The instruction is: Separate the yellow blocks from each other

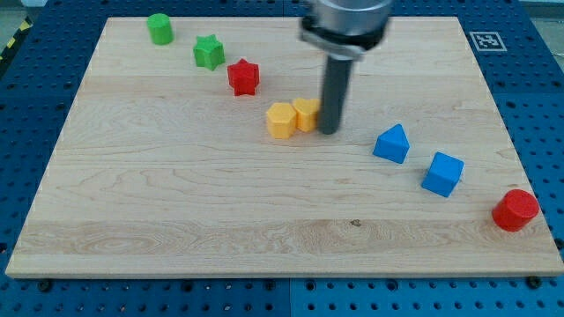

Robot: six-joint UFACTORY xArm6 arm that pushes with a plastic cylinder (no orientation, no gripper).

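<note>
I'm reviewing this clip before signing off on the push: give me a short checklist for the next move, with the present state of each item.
1. Tip located: ok. My tip shows, on the board at the right side of the smaller yellow block.
2. Yellow blocks already apart: not ok. The smaller one touches the yellow hexagonal block on its left.
3. Tip between the two yellows: not ok. It stands outside the pair, so a leftward push would likely move both together.
4. Tip touching the smaller yellow block: cannot tell; they look flush.
5. Neighbours clear: ok. The red star block and blue triangular block stand apart from the pair.
</note>
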